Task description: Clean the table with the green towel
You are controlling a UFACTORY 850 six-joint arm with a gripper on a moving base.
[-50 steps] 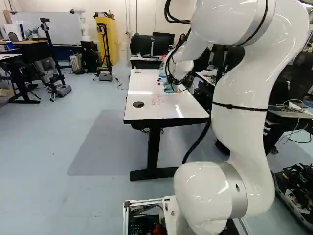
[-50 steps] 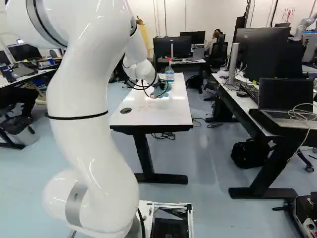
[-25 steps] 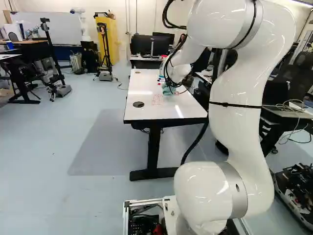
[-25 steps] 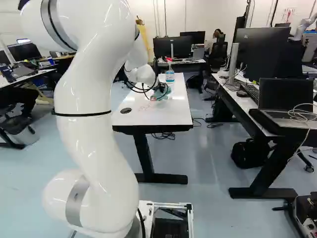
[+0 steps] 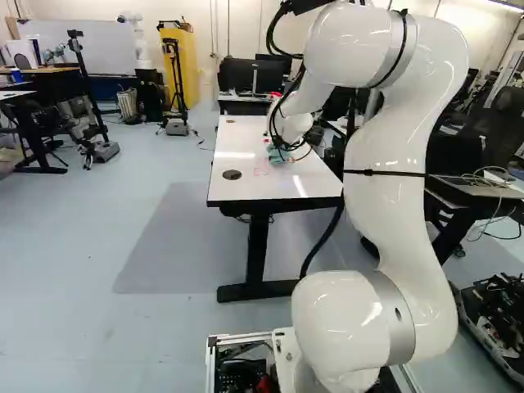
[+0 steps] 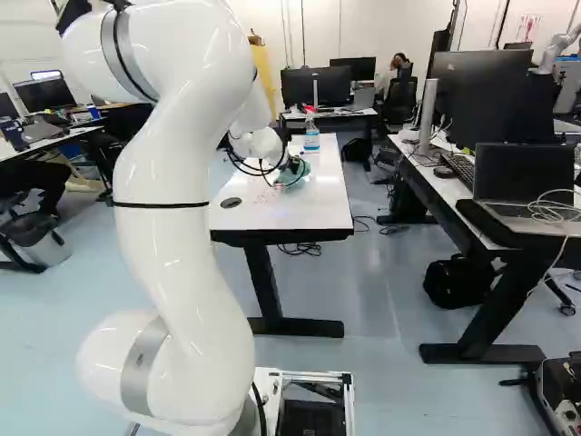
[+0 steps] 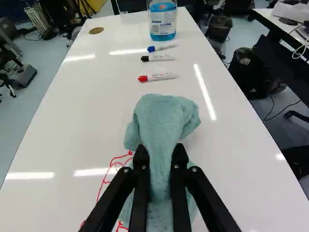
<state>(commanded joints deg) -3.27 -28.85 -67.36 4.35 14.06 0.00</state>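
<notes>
Base isn't moving: floor and table [image 5: 221,187] are lining up with both earlier pairs. Arm [image 5: 393,205] is shifting against its foot joint. Its upper part is sitting further left in the left base view and further right in the right base view, with the elbow's top now showing in the left one. Gripper [image 6: 295,167] is coming slightly nearer the base, and the green towel [image 7: 161,121] is moving with it. Red marks [image 7: 107,181] are showing less in the left base view than a second ago; can't tell if they're being wiped off or covered.

Tool: in the wrist view the gripper [image 7: 161,154] is clamping on the towel, both fingers pressing it from two sides, bunched cloth keeping them apart. Towel is running between the fingers, flaring out ahead of them onto the tabletop, and its lower folds are showing under and beside them. Red marks are lying right beside the towel, partly behind one finger.

Further ahead on the table, going away from the towel: red-capped marker [image 7: 158,77], black-capped marker [image 7: 157,58], blue-capped marker [image 7: 161,47], then the bottle [image 7: 162,21] of blue liquid, which is standing upright. Towel isn't touching any of them.
</notes>
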